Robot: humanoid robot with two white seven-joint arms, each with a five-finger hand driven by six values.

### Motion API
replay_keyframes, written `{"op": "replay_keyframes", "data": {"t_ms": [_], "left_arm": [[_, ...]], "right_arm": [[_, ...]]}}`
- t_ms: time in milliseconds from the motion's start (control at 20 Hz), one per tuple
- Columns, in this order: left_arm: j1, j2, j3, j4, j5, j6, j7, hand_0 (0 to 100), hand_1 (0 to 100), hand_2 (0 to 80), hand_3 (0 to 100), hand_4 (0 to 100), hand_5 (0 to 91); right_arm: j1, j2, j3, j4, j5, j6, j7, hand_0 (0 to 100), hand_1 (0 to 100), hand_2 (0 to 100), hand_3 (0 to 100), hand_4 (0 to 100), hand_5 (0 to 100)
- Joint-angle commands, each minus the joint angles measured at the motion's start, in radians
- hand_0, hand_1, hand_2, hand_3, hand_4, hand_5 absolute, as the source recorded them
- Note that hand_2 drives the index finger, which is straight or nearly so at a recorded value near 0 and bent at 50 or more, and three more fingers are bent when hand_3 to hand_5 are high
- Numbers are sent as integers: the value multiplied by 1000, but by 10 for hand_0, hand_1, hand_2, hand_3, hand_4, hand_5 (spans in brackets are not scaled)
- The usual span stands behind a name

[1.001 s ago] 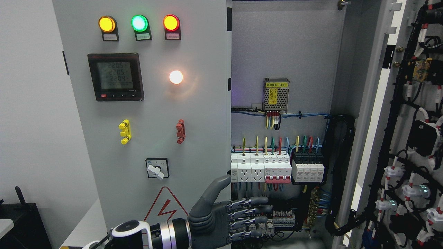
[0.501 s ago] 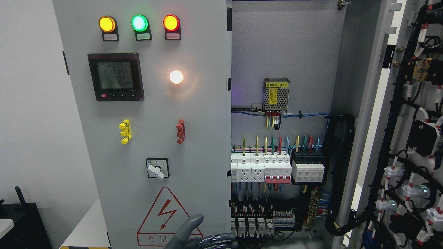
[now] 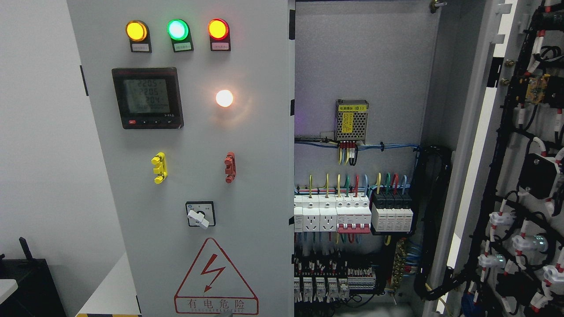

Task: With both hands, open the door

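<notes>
Neither robot hand shows, so the state of their fingers cannot be told. The left door [image 3: 189,176] stands at nine o'clock, closed or nearly so; the right door [image 3: 524,176] hangs open at three. I judge the left door's right edge needs hooking and a steady outward swing. The cabinet [image 3: 361,53] holds breakers [image 3: 352,213], wiring and a power supply [image 3: 351,119].

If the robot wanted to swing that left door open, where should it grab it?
Probably the left door's free right edge, approached from the open right side. Its face shows lamps and a selector switch but no handle, while that edge stands exposed beside the open interior.
</notes>
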Motion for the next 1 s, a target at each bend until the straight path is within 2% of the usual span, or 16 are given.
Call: {"op": "replay_keyframes", "data": {"t_ms": [0, 100, 150, 501, 751, 951], "left_arm": [[160, 116, 93, -7, -58, -24, -4, 0, 0, 0, 0, 42, 0], [236, 134, 117, -3, -76, -56, -4, 0, 0, 0, 0, 42, 0], [282, 143, 128, -1, -105, -79, -4, 0, 0, 0, 0, 42, 0], [499, 147, 193, 11, -207, -174, -14, 0, 0, 0, 0, 42, 0], [667, 147, 213, 75, -280, -315, -40, 0, 0, 0, 0, 42, 0], [753, 145, 213, 120, -303, -392, -46, 0, 0, 0, 0, 42, 0]], "right_arm": [[0, 0, 0, 0, 0, 0, 2, 0, 0, 0, 0, 0, 0], [0, 0, 0, 0, 0, 0, 0, 0, 0, 0, 0, 0, 0], [0, 0, 0, 0, 0, 0, 0, 0, 0, 0, 0, 0, 0], [0, 0, 0, 0, 0, 0, 0, 0, 0, 0, 0, 0, 0], [0, 0, 0, 0, 0, 0, 2, 0, 0, 0, 0, 0, 0], [0, 0, 0, 0, 0, 0, 0, 0, 0, 0, 0, 0, 0]]}}
